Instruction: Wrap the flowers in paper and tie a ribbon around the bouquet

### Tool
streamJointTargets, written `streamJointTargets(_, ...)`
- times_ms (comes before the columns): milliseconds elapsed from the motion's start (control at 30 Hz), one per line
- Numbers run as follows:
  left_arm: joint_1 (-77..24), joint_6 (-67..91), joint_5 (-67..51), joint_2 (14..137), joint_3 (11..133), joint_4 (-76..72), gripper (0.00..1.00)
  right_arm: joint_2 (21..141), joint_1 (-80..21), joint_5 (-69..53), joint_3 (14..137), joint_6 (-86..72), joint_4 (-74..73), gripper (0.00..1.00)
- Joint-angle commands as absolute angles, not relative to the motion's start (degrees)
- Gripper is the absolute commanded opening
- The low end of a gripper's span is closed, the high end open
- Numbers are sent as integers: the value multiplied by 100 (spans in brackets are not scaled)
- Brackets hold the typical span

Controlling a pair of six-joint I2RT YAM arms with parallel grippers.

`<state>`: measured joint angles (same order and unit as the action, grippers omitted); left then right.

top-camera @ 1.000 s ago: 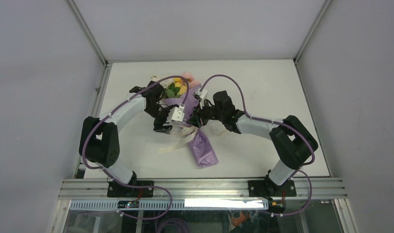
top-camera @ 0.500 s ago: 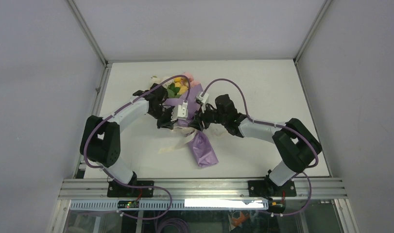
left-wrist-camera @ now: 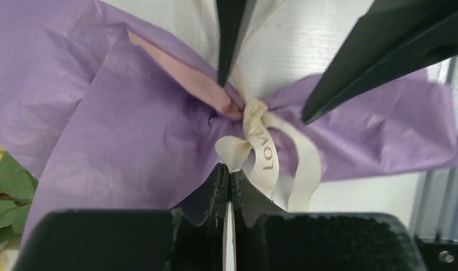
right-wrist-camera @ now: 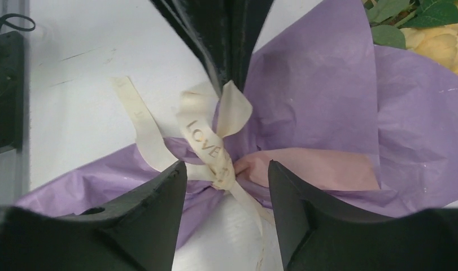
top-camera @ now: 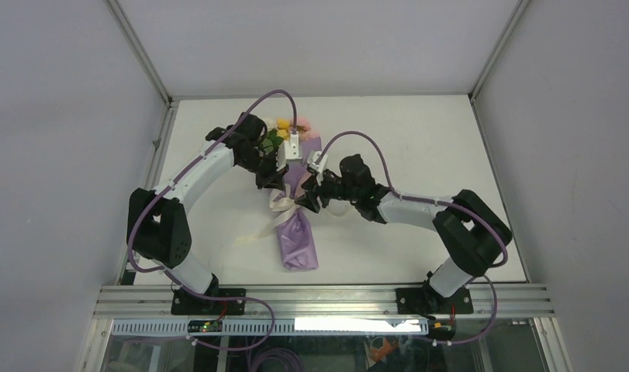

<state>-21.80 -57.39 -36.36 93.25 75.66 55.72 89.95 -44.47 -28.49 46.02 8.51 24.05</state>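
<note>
The bouquet (top-camera: 297, 232) lies on the white table, its lilac paper (left-wrist-camera: 130, 135) pinched at the waist by the cream ribbon (left-wrist-camera: 264, 151), which is knotted there. Yellow and pink flowers (top-camera: 284, 133) with green leaves (right-wrist-camera: 410, 17) show at the far, wide end. My left gripper (left-wrist-camera: 229, 169) is shut on a small loop of the ribbon just beside the knot. Across from it my right gripper (right-wrist-camera: 226, 166) stands open, one finger on each side of the knot (right-wrist-camera: 223, 169), touching nothing. Loose ribbon tails (top-camera: 271, 225) trail left of the waist.
A metal rail (top-camera: 319, 298) runs along the near table edge with both arm bases on it. Grey walls enclose the table on the left, right and far sides. Purple cables (top-camera: 365, 139) arc above both arms.
My left gripper has shut on the ribbon loop and drawn back toward the far side. The bouquet's narrow end swung left toward the near edge. My right gripper's jaws opened a little wider.
</note>
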Motion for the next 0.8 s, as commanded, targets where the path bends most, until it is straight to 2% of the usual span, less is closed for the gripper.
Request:
streamJointTargets(0,-2224,-5252,-4223,9152,7827,5616,7,9477,-4360,-2776,4664,660,3876,59)
streamJointTargets(200,-2224,-5138,-4248,9217,7815,5614,11,10016,-4360,-2868,4828,80,4896,60)
streamJointTargets(600,-2215,-5404,-4105,9270,7781,5458,12,10358,-4412,-3277,5094,-182,5093,57)
streamJointTargets(767,-2215,-5417,-4085,9290,7778,5449,12,10458,-4421,-3437,5159,-286,5136,48)
